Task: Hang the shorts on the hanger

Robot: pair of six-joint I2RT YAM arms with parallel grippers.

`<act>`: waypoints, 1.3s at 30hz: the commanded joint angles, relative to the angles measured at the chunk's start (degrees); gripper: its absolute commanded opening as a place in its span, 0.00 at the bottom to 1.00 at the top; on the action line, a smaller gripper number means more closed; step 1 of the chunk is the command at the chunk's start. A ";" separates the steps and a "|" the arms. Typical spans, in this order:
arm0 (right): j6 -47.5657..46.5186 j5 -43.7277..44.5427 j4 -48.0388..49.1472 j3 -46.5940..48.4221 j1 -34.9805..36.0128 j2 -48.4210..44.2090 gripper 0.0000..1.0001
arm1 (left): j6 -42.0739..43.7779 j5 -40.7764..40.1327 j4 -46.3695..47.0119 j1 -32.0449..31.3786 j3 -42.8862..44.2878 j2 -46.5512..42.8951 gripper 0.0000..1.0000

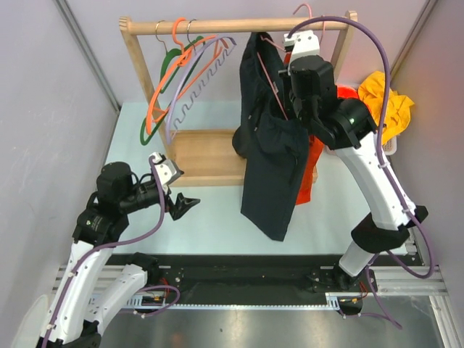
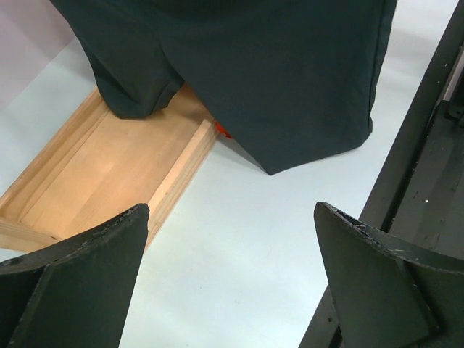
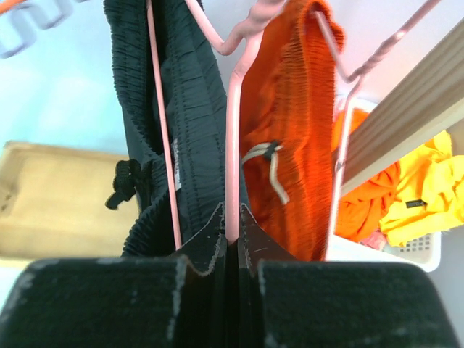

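Right jaws: pressing tight together on a thin rod of the pale-pink hanger (image 3: 233, 138); the right gripper (image 3: 232, 221) is pinching it up by the wooden rail (image 1: 217, 27).
Left jaws: standing wide apart and gripping nothing; the left gripper (image 1: 185, 204) is hovering high over the table (image 1: 210, 217), well apart from the garments.
Shorts: the black shorts (image 1: 272, 159) are hanging draped on the hanger, with the gathered waistband running alongside the pink rods in the right wrist view (image 3: 188, 94).
Shorts, lower part: one leg is reaching down onto the wooden base (image 2: 109, 174) of the rack, while the other is dangling in front of it over the table; whether its hem is touching the surface cannot be told.
Hanger hook: rising above the rail at the rack's right end (image 1: 304, 11).
Orange shorts (image 3: 290, 109): hanging just beside the black pair, on its right, partly hiding behind it in the top view.
Other hangers: an orange hanger (image 1: 165, 83) and a lilac wavy hanger (image 1: 210, 69) are hanging together at the rail's left end.
Yellow garment (image 1: 384, 94): lying bunched in a white basket (image 3: 420, 250) to the right of the rack.
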 commanded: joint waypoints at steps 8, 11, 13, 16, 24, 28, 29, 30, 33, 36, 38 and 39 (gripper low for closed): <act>3.61 -1.53 3.91 6.35 -8.28 5.94 0.00 | -0.48 -0.05 2.00 0.14 -1.95 -1.52 1.00; 4.75 -1.97 2.69 6.26 -10.74 7.61 0.00 | -0.48 -0.76 1.83 0.14 -2.04 -1.43 1.00; 5.55 -2.84 1.81 5.99 -12.94 8.14 0.00 | -0.30 -0.94 1.65 0.14 -2.04 -1.34 1.00; 5.64 -3.11 1.54 4.94 -15.13 8.05 0.00 | -0.39 -1.29 1.65 0.14 -1.87 -0.99 1.00; 5.37 -4.07 1.28 4.24 -19.71 7.09 0.00 | -1.62 -1.82 2.70 0.14 -2.13 0.33 1.00; 5.03 -8.81 0.58 2.83 -19.89 5.86 0.01 | -2.41 -1.20 3.14 0.14 -2.04 0.33 1.00; 4.85 -11.70 0.49 2.31 -19.72 5.68 0.05 | -2.67 -1.20 3.06 0.14 -1.95 0.33 0.99; 4.67 -13.03 0.40 2.04 -19.54 4.98 0.21 | -2.67 -1.11 3.05 0.14 -1.95 0.33 1.00; 3.97 -15.23 0.57 0.55 -18.05 3.31 0.46 | -2.67 -0.94 2.88 0.14 -2.04 0.07 1.00; 2.66 -14.80 2.23 -2.16 -15.69 1.29 0.56 | -2.76 -0.85 2.61 0.14 -2.22 -0.55 1.00; 1.17 -14.28 5.31 -5.06 -14.27 -2.05 0.61 | -2.85 -0.76 2.18 0.14 -2.74 -0.99 1.00; 0.72 -14.01 7.67 -8.21 -12.87 -3.54 0.66 | -2.94 -0.59 2.00 0.14 -2.83 -1.42 1.00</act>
